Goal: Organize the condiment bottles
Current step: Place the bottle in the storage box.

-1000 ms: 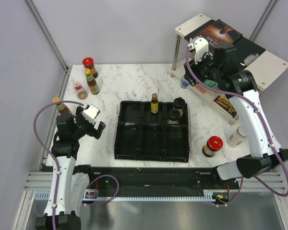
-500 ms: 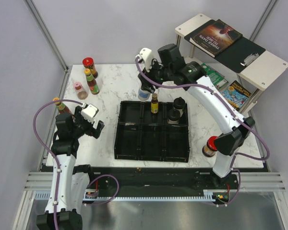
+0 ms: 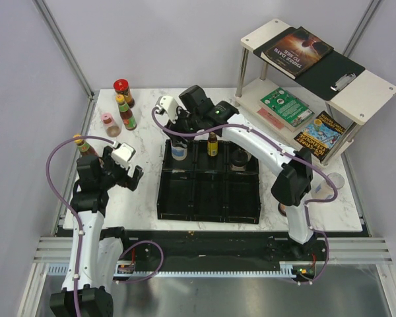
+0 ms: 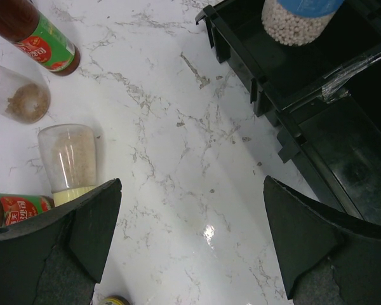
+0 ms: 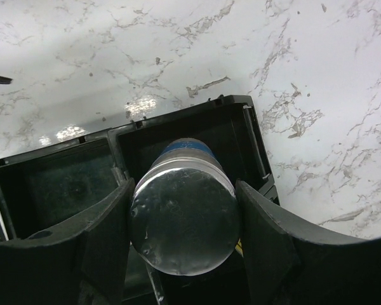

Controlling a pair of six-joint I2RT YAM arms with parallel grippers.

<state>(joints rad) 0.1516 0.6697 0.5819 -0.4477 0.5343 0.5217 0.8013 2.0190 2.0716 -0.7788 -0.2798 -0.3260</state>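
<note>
1. The silver-lidded jar is clear, with a blue label band around it and pale, fine grains inside. It stands upright in the back-left corner compartment of the black tray. Whether its base touches the tray floor I cannot tell.
2. The right gripper has its jaws clenched on the sides of this jar, just under the lid.
3. In the same back row, a slim dark bottle with a yellow cap stands in the middle compartment. A black-lidded jar stands to its right, partly hidden by the right arm.
4. The tray's front compartments hold nothing.
5. The left gripper hovers over the marble worktop left of the tray, jaws released and spread wide.
6. Near it stand a powder jar and a pink-lidded shaker.
7. A yellow-capped sauce bottle is just behind the shaker, and a red-capped jar stands at the back corner.
8. Another yellow-capped bottle stands at the left edge of the worktop.
9. A clear jar sits well apart at the right edge.
10. The sauce bottle carries a red and green label; its writing is too small to read.
11. The books on the shelf rack at the right show titles; the top one reads "Three Days to See".
</note>
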